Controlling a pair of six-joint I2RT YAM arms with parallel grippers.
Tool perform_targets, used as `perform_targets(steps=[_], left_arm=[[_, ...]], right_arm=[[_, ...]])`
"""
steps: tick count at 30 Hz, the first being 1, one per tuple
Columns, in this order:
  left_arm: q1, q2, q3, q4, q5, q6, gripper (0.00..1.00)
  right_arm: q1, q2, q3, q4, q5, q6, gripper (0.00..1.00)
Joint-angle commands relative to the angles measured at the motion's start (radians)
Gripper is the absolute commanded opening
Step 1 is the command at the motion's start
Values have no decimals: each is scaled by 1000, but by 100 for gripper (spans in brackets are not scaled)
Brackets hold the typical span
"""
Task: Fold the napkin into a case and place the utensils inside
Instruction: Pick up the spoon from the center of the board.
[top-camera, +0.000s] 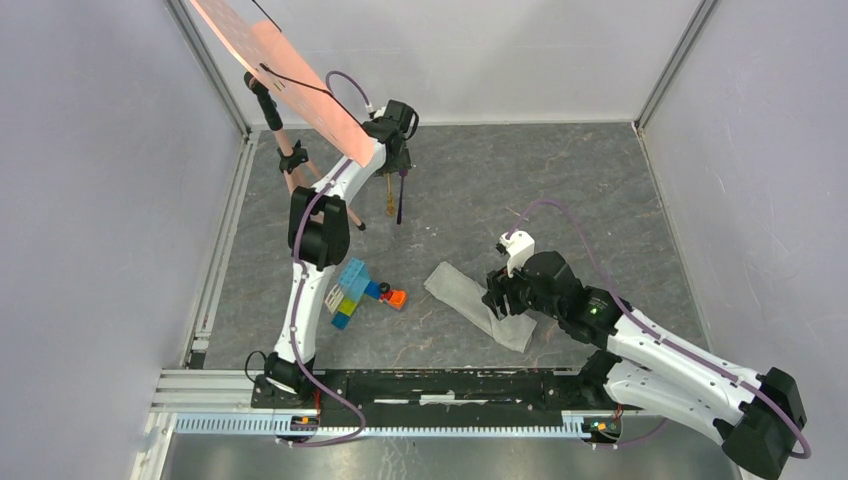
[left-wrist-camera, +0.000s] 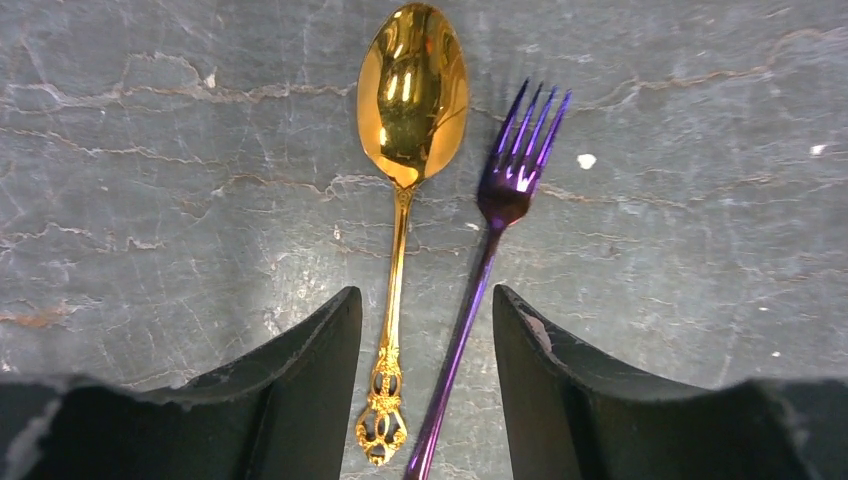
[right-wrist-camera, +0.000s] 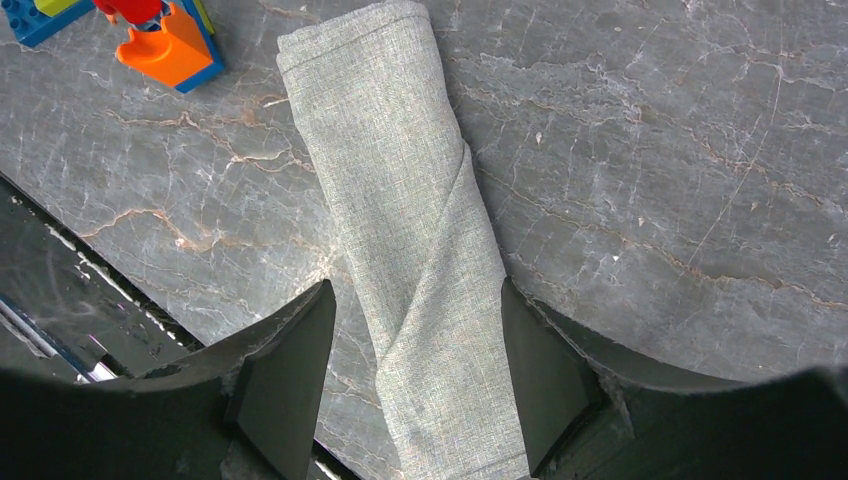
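The grey-green case (right-wrist-camera: 420, 200) lies flat on the marbled surface (right-wrist-camera: 650, 150) near its front edge, with the right gripper (right-wrist-camera: 415, 290) jaws spread astride it. Well apart, toward the far side, the gold spoon (left-wrist-camera: 410, 100) and purple fork (left-wrist-camera: 505, 185) lie side by side. Their 2 handles sit between the left gripper (left-wrist-camera: 425, 300) jaws, which are spread and touch neither. Toy blocks (top-camera: 355, 290) sit left of the case.
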Motion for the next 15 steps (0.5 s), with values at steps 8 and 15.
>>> perform_targets(steps=[8,15], left_arm=[[44,99,51,-24,49,16,53],[53,145,69,-21,37,18,40]], right_arm=[[-24,-7,-7,46,5,-24,68],[-34,-9,-13,40,3,-28,69]])
